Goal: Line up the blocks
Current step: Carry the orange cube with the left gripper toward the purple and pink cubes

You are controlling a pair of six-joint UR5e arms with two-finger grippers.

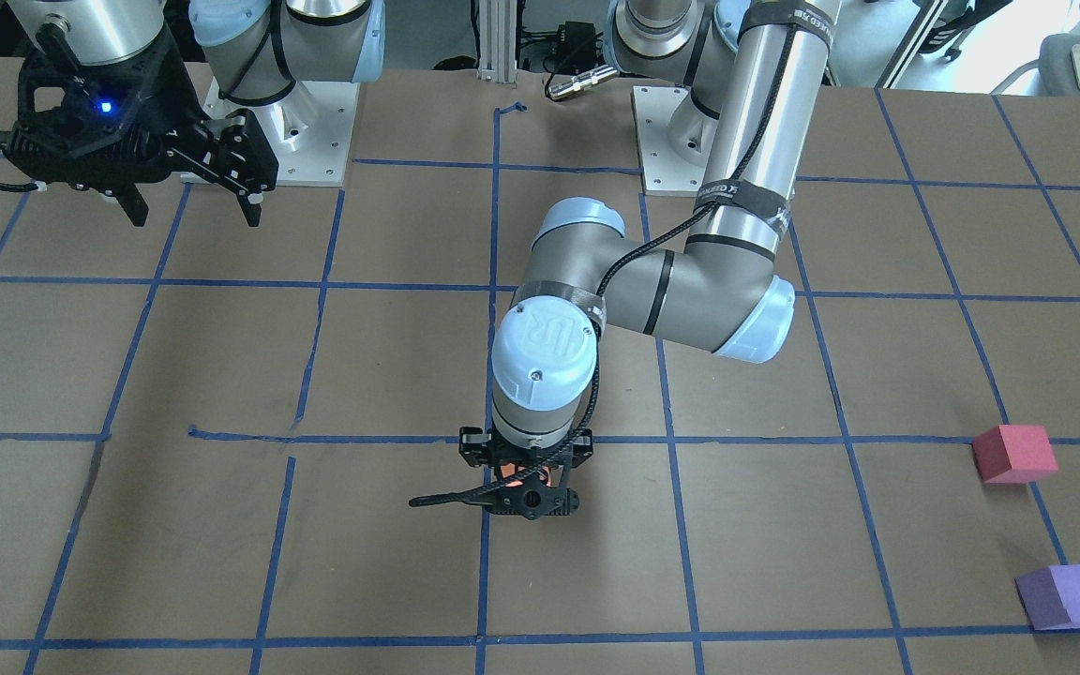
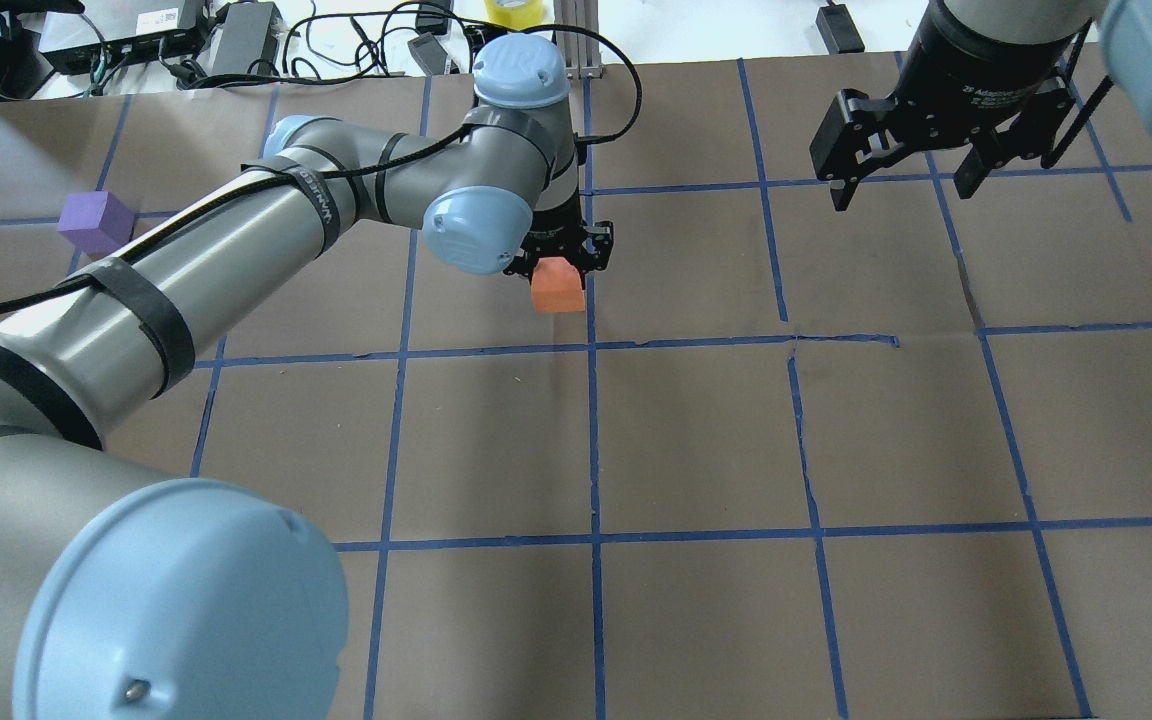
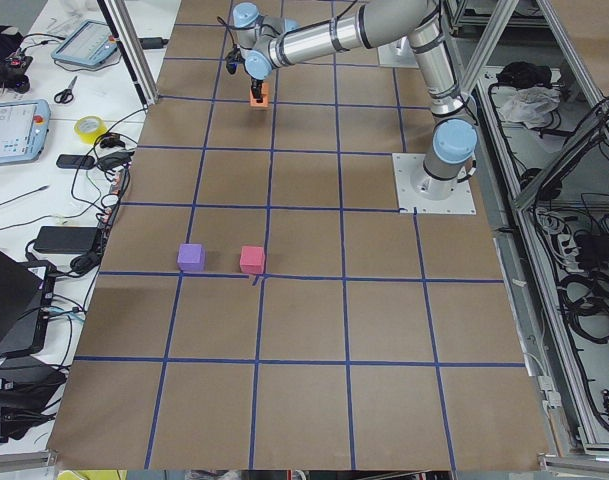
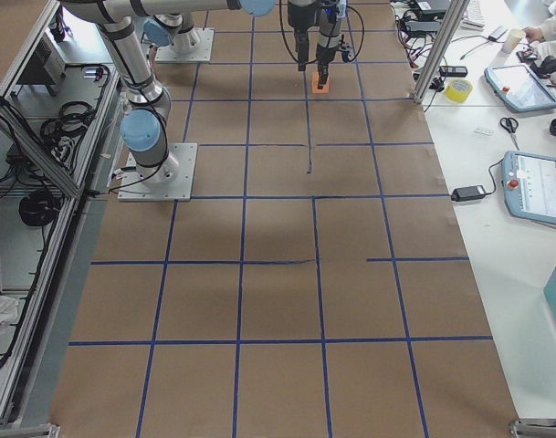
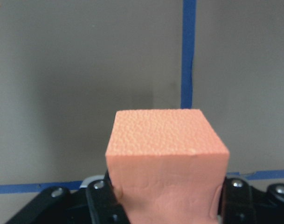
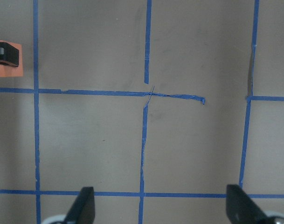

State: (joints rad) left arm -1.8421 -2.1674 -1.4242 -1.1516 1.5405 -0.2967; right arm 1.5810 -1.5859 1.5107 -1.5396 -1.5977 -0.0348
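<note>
The orange block [image 2: 557,286] is pinched in my left gripper [image 2: 558,268], low over the table's middle beside a blue tape line. In the left wrist view the orange block [image 5: 167,149] fills the space between the fingers. I cannot tell whether it touches the table. The red block [image 1: 1014,454] and the purple block [image 1: 1065,596] sit side by side, apart, far out on my left. The purple block also shows in the overhead view [image 2: 94,221]. My right gripper [image 2: 901,192] is open and empty, held high on my right side.
The table [image 2: 696,440] is brown paper with a blue tape grid. My left arm [image 2: 236,240] stretches across its left half. A side bench with tablets [image 4: 533,187], a tape roll [image 4: 459,89] and cables runs along the far edge.
</note>
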